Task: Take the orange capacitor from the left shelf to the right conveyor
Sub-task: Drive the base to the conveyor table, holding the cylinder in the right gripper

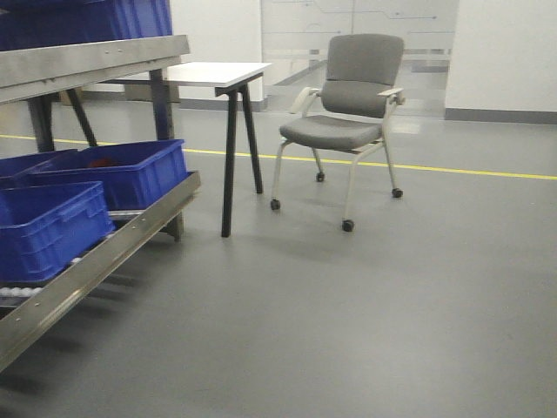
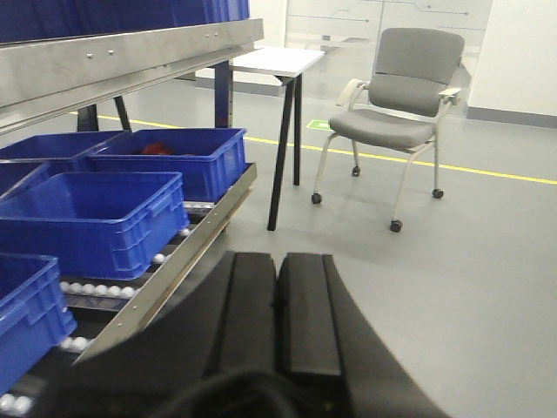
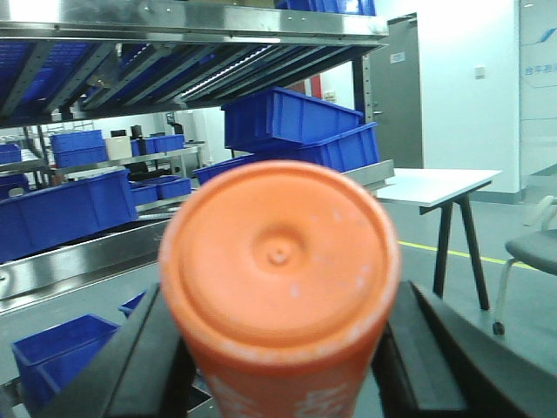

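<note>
At the bottom centre of the right wrist view: right gripper (image 3: 283, 366), black fingers (image 3: 157, 357) clamped on either side of the orange capacitor (image 3: 278, 261). The capacitor's flat top is turned to the camera, and white print shows partly on its side at the lower edge. It is held in the air, off the left shelf (image 3: 191, 17), whose steel lip runs across the top of the frame behind it.

At the bottom centre of the left wrist view: left gripper (image 2: 277, 305), pads pressed together with nothing between them, pointing forward above the grey floor (image 2: 487, 287).

Left of it: roller track carrying blue bins (image 2: 96, 218), under the shelf's upper rail.

Beyond, upper centre: white-topped counter (image 2: 278, 61) on black legs.

Farthest, upper right: grey chair (image 2: 409, 96) on castors, with a yellow floor line (image 2: 487, 172) running behind its legs.
</note>
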### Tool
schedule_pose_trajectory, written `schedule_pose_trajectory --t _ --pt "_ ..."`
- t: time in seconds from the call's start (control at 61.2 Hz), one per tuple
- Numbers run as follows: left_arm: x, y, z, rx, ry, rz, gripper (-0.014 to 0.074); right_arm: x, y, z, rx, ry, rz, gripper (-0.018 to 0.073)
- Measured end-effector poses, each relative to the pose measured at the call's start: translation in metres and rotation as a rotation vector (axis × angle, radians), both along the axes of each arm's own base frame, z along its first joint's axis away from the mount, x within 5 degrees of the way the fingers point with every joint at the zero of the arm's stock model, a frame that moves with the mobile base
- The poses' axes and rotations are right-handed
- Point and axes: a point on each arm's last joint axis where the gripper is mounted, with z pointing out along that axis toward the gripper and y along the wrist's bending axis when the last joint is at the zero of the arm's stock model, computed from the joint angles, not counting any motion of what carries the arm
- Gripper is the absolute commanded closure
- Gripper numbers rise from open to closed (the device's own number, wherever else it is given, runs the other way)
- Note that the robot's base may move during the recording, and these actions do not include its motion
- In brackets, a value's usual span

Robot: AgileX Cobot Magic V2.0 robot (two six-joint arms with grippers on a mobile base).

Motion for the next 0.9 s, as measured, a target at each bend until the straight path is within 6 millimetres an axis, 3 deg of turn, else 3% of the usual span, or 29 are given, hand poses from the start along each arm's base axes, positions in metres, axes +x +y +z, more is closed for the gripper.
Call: schedule_pose_trajectory --t 0.898 --pt "0.0 0.0 0.0 0.0 0.0 0.0 0.0722 0.0 0.0 0.0 0.0 0.0 0.0 0.051"
